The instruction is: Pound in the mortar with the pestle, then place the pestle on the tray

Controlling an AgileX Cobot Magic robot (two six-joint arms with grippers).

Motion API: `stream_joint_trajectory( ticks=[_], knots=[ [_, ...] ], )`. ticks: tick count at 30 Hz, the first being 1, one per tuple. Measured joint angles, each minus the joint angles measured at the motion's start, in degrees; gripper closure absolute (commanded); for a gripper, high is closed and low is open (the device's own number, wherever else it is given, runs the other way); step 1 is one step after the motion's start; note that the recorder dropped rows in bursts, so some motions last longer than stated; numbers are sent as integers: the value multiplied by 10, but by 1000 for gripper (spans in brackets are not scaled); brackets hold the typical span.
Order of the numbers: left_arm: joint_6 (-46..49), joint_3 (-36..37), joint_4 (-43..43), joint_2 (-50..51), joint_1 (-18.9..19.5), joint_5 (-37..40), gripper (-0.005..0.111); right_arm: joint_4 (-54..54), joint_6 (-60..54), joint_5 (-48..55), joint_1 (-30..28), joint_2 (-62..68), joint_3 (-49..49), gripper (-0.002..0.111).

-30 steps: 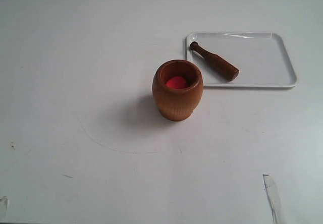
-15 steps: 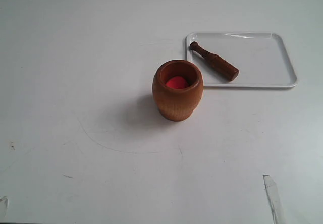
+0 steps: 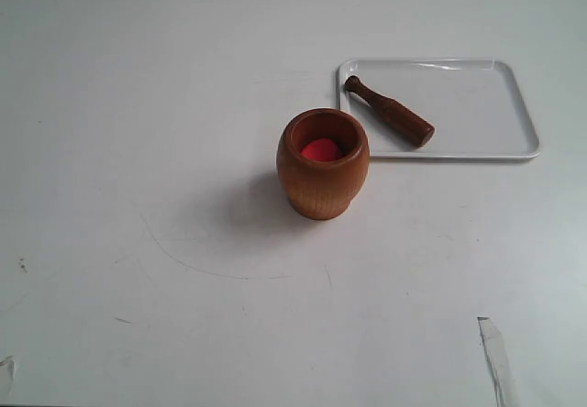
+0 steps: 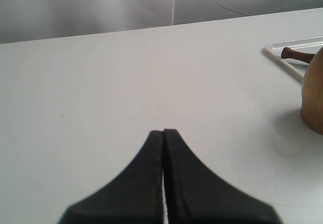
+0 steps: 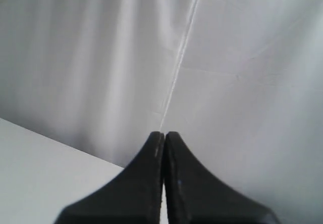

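The light brown wooden mortar stands upright mid-table with a red ball inside it. Just behind it to the right lies the white tray, and the dark brown pestle rests slantwise on the tray's left part. Neither gripper shows in the exterior view. My left gripper is shut and empty, low over the table, with the mortar's side, the tray's corner and the pestle's knob far off at the picture's edge. My right gripper is shut and empty, facing a white wall.
A strip of clear tape lies near the front right of the white table, and another scrap sits at the front left. Faint pencil-like arcs mark the tabletop in front of the mortar.
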Motion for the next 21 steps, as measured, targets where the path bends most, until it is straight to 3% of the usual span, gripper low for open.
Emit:
stream_joint_trajectory(
  ticks=[5,13,21],
  knots=[
    [0,0,0,0,0,0,107,-2,-1,-81,-1,-1,64,108],
    [0,0,0,0,0,0,107,41,-1,-263,-1,0,246,108],
    [0,0,0,0,0,0,107,81,0,-335,-2,0,274,108]
  ],
)
